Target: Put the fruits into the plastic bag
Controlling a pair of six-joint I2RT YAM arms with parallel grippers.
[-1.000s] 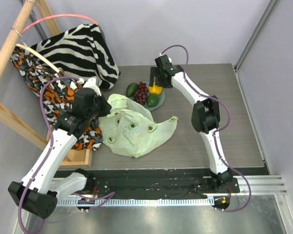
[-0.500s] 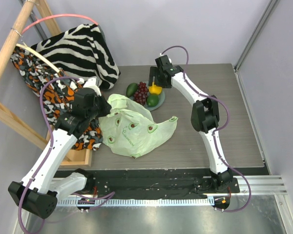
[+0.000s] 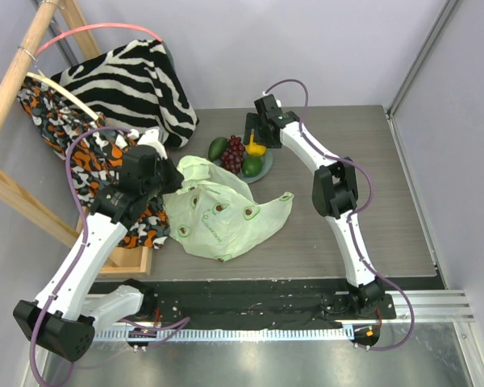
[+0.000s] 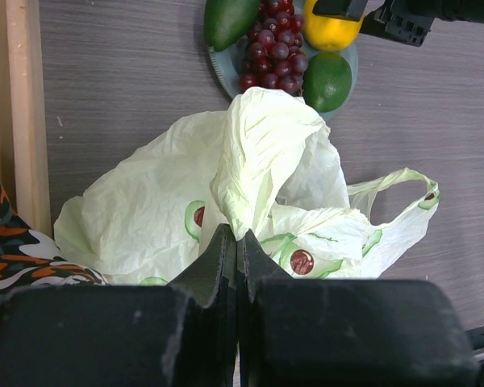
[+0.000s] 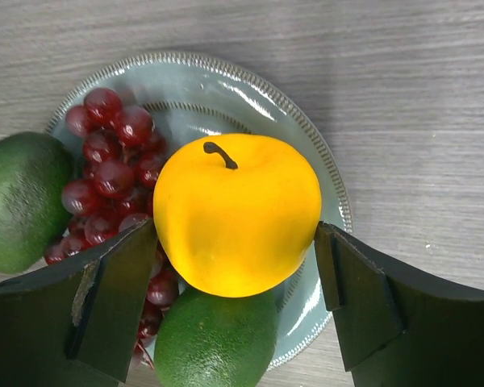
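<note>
The pale green plastic bag [image 3: 218, 218] lies crumpled on the table. My left gripper [image 3: 173, 176] is shut on a raised fold of the bag [image 4: 145, 210], pinched at the jaw tips [image 4: 238, 238]. Behind it, the grey-blue plate [image 3: 267, 166] holds the avocado [image 3: 217, 147], grapes [image 3: 234, 153], lime [image 3: 252, 166] and yellow apple [image 3: 256, 149]. My right gripper [image 5: 236, 242] is shut on the apple [image 5: 236, 193], one finger against each side, above the lime [image 5: 214, 339] and next to the grapes [image 5: 113, 177]. The dark purple-brown fruit is not in view.
A zebra-striped cloth [image 3: 137, 85] and an orange patterned cloth [image 3: 97, 161] hang on a wooden frame [image 3: 16, 105] at the left. The frame's rail [image 4: 28, 121] runs next to the bag. A grey wall stands behind the plate.
My right gripper has shifted slightly left over the plate, around the apple. The left arm and the bag have not moved.
</note>
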